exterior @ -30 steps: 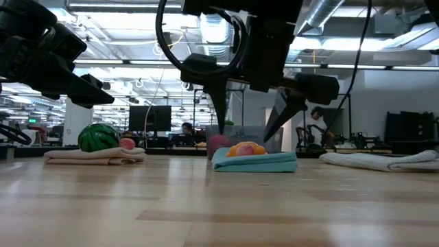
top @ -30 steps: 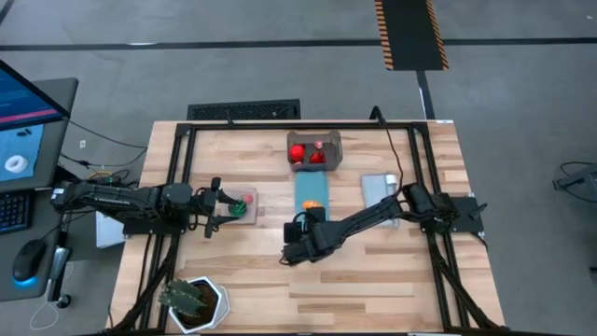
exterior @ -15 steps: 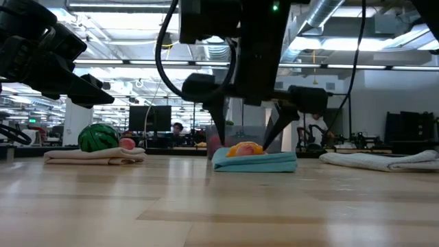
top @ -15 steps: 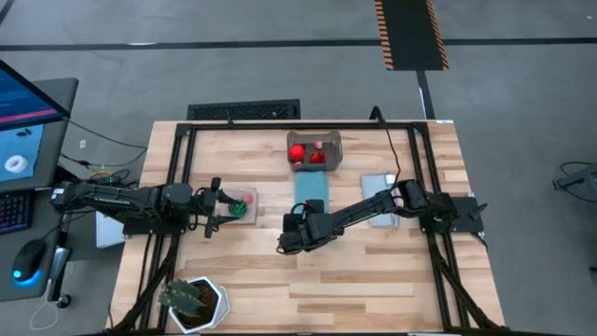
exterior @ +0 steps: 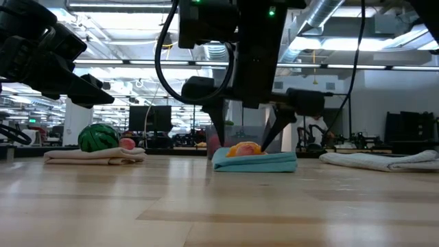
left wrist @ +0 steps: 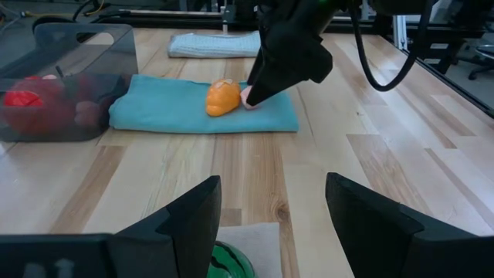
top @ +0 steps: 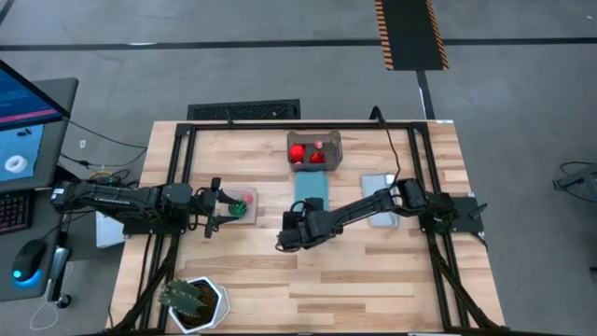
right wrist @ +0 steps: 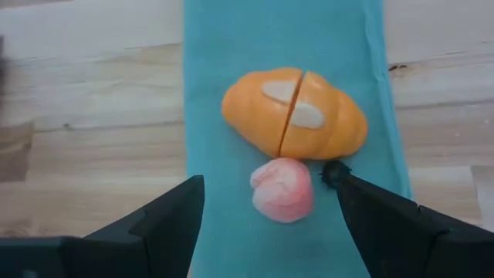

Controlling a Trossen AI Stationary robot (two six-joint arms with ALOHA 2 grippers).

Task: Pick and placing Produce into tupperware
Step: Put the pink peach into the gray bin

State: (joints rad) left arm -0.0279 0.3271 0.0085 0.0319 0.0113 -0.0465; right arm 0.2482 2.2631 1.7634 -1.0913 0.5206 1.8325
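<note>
On a teal cloth mid-table lie an orange produce piece and a small pink one. My right gripper hangs open over them, slanting down, one finger on each side of the pink piece; I see no touch. The tupperware stands beyond the cloth toward the far edge, with red produce inside. My left gripper waits open at the table's left, beside a green striped piece on a tan mat.
A grey cloth lies right of the teal one, under my right arm. A spiky plant in a white pot stands at the near left corner. Bare wood spreads along the near half of the table.
My right gripper has moved a little toward the table's left and sunk toward the teal cloth, so its fingers now straddle the produce there. Its fingers have stayed apart. The produce has not moved.
</note>
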